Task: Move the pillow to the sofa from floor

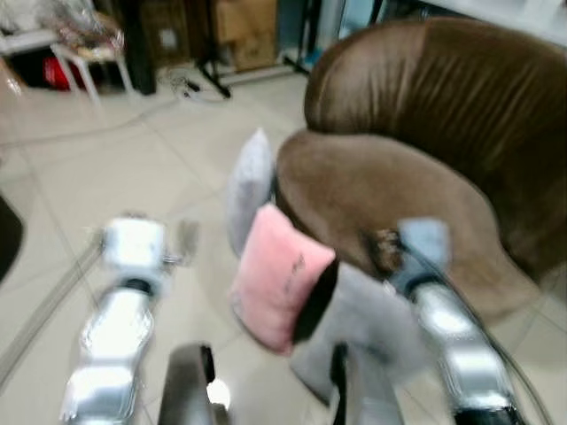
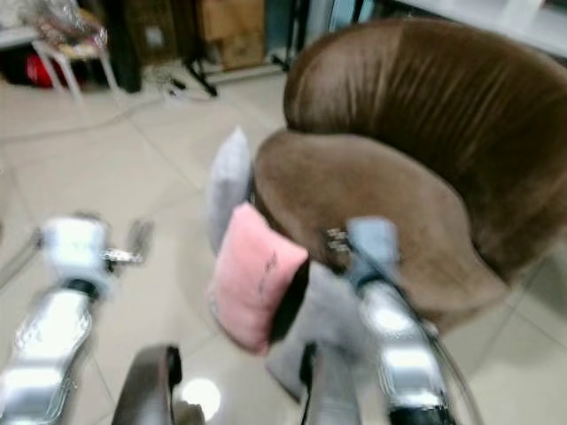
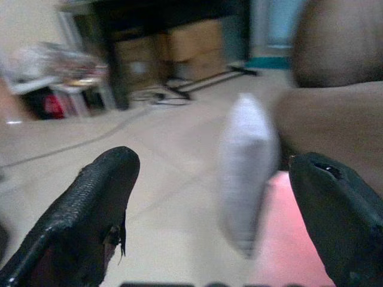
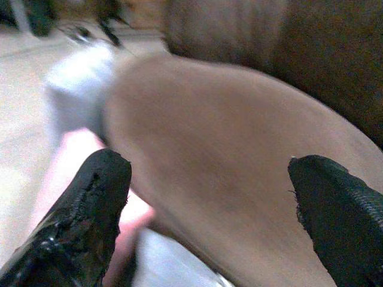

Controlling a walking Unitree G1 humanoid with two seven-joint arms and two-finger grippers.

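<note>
A pink pillow [image 1: 279, 279] stands on the tiled floor, leaning against the front of the brown sofa [image 1: 381, 190]. A pale grey pillow [image 1: 251, 186] stands upright just behind it, and another grey pillow [image 1: 363, 328] lies in front of the sofa under my right arm [image 1: 443, 319]. My left arm [image 1: 124, 292] reaches forward over bare floor to the left of the pillows. My left gripper [image 3: 212, 164] is open, with the pale grey pillow [image 3: 245, 173] ahead between its fingers, apart from them. My right gripper [image 4: 208, 167] is open over the sofa seat [image 4: 227, 155], holding nothing. The views are blurred.
A white stool [image 1: 84, 53] with clutter stands at the back left. Cardboard boxes [image 1: 244, 31] and a black stand with cables [image 1: 199, 84] lie along the far wall. A dark object [image 1: 7, 235] shows at the left edge. Open tile floor stretches to the left of the pillows.
</note>
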